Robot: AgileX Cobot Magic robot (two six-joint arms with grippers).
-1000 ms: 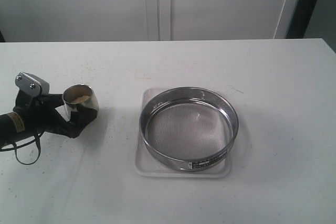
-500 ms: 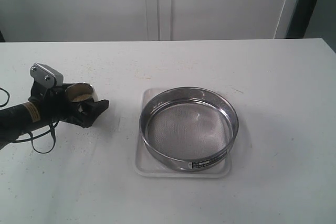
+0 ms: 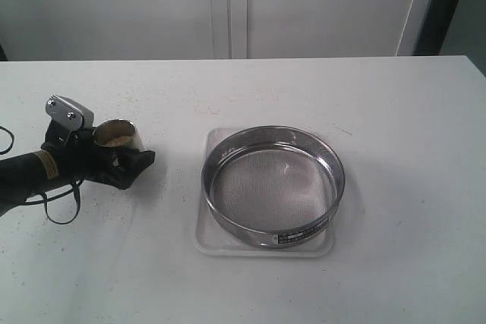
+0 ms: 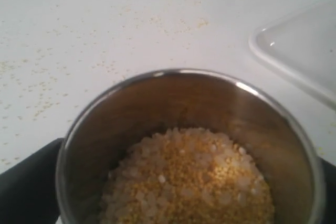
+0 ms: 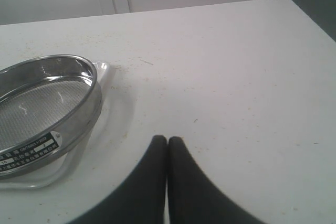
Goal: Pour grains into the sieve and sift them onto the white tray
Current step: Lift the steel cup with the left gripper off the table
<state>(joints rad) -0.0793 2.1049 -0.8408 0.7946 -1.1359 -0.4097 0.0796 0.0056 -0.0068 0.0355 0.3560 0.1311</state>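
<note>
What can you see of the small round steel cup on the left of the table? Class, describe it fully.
The small round steel cup is shiny metal with a thin bright rim and a darker inner wall. It stands upright on the white table, left of the wide steel sieve and apart from it. Yellow and pale whitish grains fill its lower part. The left gripper has its black fingers on either side of the cup; whether they press it is unclear.

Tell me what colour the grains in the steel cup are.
Mostly bright yellow grains with paler whitish bits, seen best in the left wrist view.
</note>
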